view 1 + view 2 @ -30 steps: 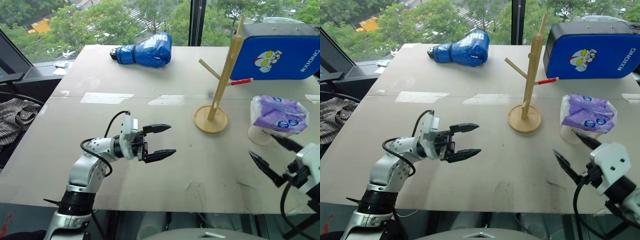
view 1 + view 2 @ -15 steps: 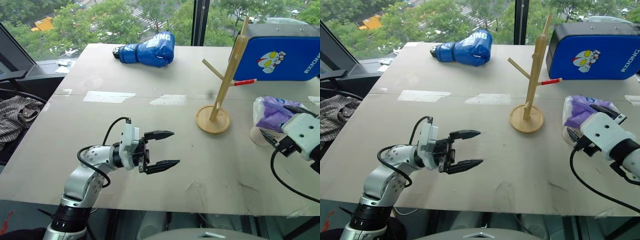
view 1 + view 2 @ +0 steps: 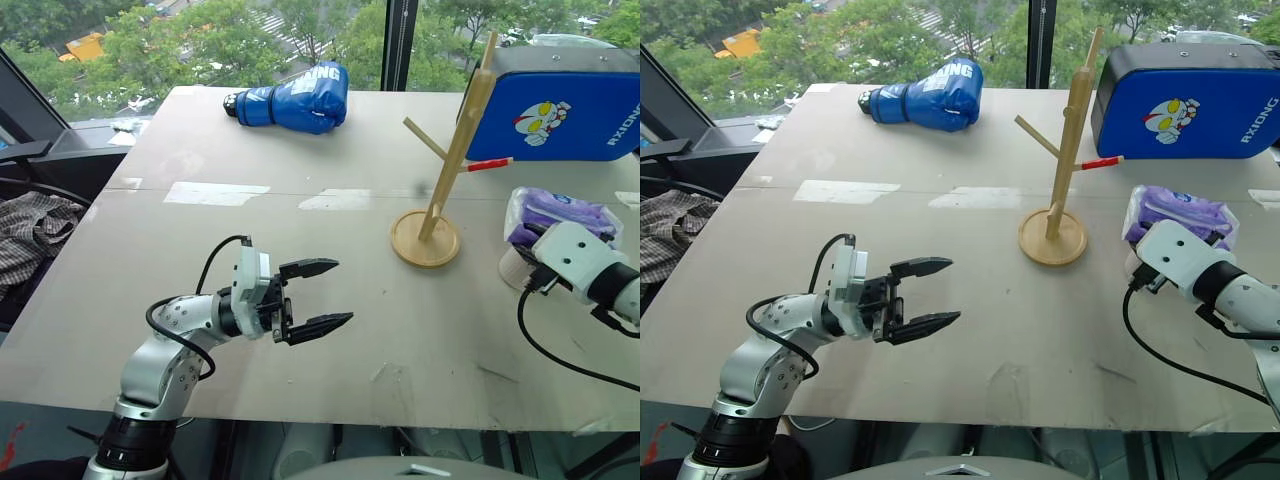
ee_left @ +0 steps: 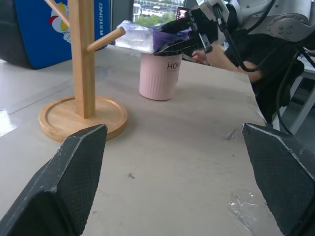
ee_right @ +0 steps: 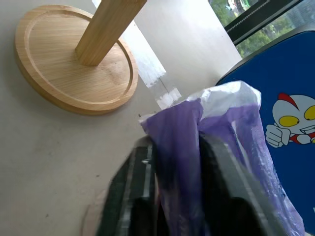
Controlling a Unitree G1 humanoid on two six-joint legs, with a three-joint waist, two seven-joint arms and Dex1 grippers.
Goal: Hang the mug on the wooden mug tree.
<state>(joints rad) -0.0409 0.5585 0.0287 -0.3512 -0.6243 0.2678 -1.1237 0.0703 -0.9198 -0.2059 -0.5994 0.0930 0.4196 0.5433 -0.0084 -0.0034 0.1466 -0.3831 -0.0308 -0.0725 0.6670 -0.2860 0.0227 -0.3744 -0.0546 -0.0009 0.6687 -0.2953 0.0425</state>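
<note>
The white mug [image 4: 160, 78] stands upright on the table, right of the wooden mug tree [image 3: 447, 160], with a purple plastic packet [image 3: 560, 212] lying across its mouth. My right gripper [image 5: 177, 145] reaches in from the right at the mug's top, shut on the packet, whose film is pinched between the two fingers. Its white housing covers most of the mug in the head views. The mug tree's pole rises from a round disc base [image 5: 74, 73] and carries thin pegs, one of them red-tipped. My left gripper [image 3: 342, 291] hovers open and empty over the table's near left, pointing toward the tree.
A blue boxing glove [image 3: 295, 100] lies at the far middle of the table. A blue cartoon-printed pad [image 3: 560, 105] stands behind the tree and mug. A person's arm [image 4: 231, 66] shows beyond the table's right edge. Checked cloth [image 3: 30, 225] lies off the left side.
My right gripper travelled from the near right edge forward to the mug's top and closed on the purple packet. The left gripper has stayed about where it was, open.
</note>
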